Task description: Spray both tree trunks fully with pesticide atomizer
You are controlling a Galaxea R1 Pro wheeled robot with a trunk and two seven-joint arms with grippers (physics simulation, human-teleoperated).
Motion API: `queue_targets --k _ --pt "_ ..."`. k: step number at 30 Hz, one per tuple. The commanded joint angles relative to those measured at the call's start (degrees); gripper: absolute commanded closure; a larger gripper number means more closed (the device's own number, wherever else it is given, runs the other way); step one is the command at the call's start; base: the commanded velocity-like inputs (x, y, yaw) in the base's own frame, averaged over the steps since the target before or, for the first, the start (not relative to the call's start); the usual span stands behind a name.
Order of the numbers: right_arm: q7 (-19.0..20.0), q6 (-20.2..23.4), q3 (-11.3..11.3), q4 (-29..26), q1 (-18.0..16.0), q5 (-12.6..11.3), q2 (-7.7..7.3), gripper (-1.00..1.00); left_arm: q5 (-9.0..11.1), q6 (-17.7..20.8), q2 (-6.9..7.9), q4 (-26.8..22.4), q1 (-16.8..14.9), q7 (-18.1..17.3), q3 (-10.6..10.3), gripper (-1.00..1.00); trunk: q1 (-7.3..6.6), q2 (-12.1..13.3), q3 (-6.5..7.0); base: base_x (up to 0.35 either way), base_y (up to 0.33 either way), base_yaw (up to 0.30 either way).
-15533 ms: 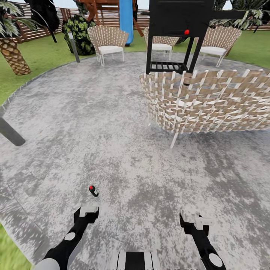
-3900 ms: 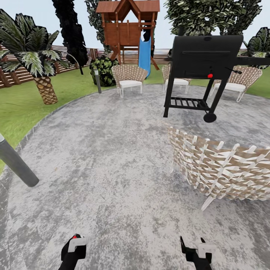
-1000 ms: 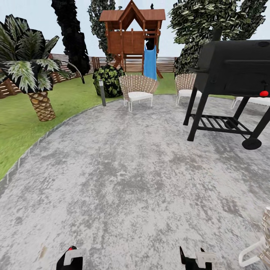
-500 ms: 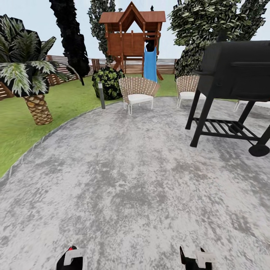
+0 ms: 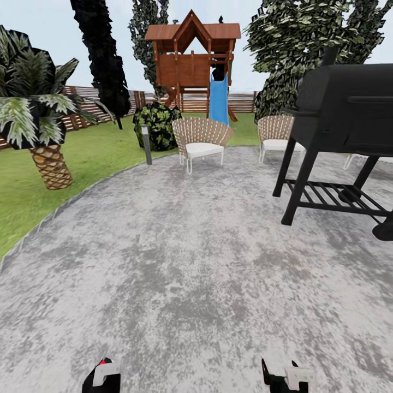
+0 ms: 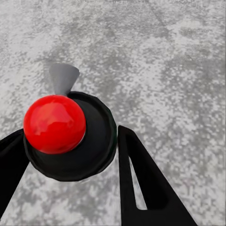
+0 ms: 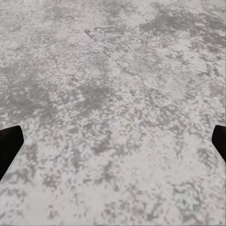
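Nearest to you, your left gripper (image 6: 70, 150) is clamped on the pesticide atomizer (image 6: 70, 139), a black round-bodied bottle with a glossy red ball cap; its black fingers (image 6: 141, 183) press against the bottle's sides above the mottled grey paving (image 6: 169, 56). In the head view that gripper (image 5: 103, 375) sits at the bottom edge with a speck of red beside its white block. Your right gripper (image 5: 284, 376) is low at the bottom edge too, and in its wrist view the two black fingertips (image 7: 9, 146) stand far apart at the picture's sides, spread wide with nothing between them.

The round grey paved patio (image 5: 180, 262) stretches ahead of you, bordered on the left by green lawn (image 5: 33, 185). On the right stands a black barrel grill on a legged frame with a slatted lower shelf (image 5: 338, 131). On the left, on the grass, is a scaly-trunked palm (image 5: 46, 158). Further on, at the patio's far edge, a short grey post light (image 5: 146, 144), a woven beige chair with a white cushion (image 5: 201, 139) and a second such chair (image 5: 274, 136). Behind them are a dark leafy bush (image 5: 158, 124), a brown wooden play tower with a blue slide (image 5: 196, 60), a slim near-black tree (image 5: 103, 60) and a large dark-green leafy crown (image 5: 305, 38). The brown slatted fence (image 5: 87, 106) closes the garden; I cannot tell any thick pale trunk from here.
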Motion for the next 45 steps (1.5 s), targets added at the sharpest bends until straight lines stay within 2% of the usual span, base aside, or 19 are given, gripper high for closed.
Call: queue_targets --k 1,10,19,37,45 --pt "0.00 0.00 0.00 0.00 0.00 0.00 0.00 -1.00 0.00 0.00 0.00 0.00 0.00 -0.01 0.00 1.00 0.00 0.00 0.09 0.339 0.000 0.000" --pt "0.00 0.00 0.00 0.00 0.00 0.00 0.00 -1.00 0.00 0.00 0.00 -0.03 0.00 -0.01 0.00 1.00 0.00 0.00 0.86 0.340 0.000 0.000" --pt "-0.07 0.00 0.00 -0.01 0.00 -0.08 0.00 -1.00 0.00 0.00 0.00 -0.07 0.00 -0.01 0.00 1.00 0.00 0.00 0.98 0.237 0.000 -0.015" --pt "-0.08 0.00 -0.05 0.00 0.00 -0.07 0.00 -1.00 0.17 0.00 0.00 -0.09 0.00 -0.01 0.18 1.00 0.00 0.00 1.35 0.005 0.000 -0.246" --pt "-0.09 0.00 -0.05 0.00 0.00 -0.04 0.00 -1.00 0.09 0.00 0.00 -0.09 0.00 -0.01 0.04 1.00 0.00 0.00 1.52 0.195 0.169 -0.259"
